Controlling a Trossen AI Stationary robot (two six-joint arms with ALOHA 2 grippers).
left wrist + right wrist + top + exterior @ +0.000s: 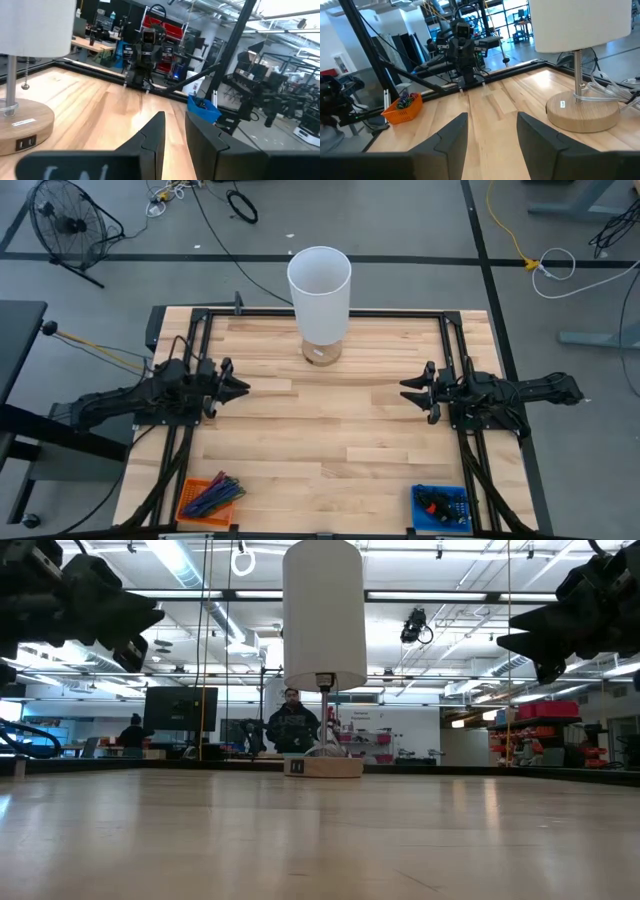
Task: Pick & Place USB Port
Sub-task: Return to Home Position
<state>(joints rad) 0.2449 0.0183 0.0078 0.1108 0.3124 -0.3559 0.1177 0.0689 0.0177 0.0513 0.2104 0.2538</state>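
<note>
Both arms sit at the worktop's (320,435) sides, facing each other. The left gripper (240,386) is empty and only slightly parted; the right gripper (405,391) is empty and partly open. Cables (214,495) lie in the orange bin (183,506), and a black cable (435,503) lies in the blue bin (417,512). A lamp (319,280) stands at the far edge.

One lamp (319,280), one orange bin (186,502), one blue bin (418,498).

The orange bin (185,508) sits at 7 o'clock on the surface (330,430), holding a loose bundle of violet and dark cables (215,493). The blue bin (462,518), at 5 o'clock, holds black cables (435,503).
</note>
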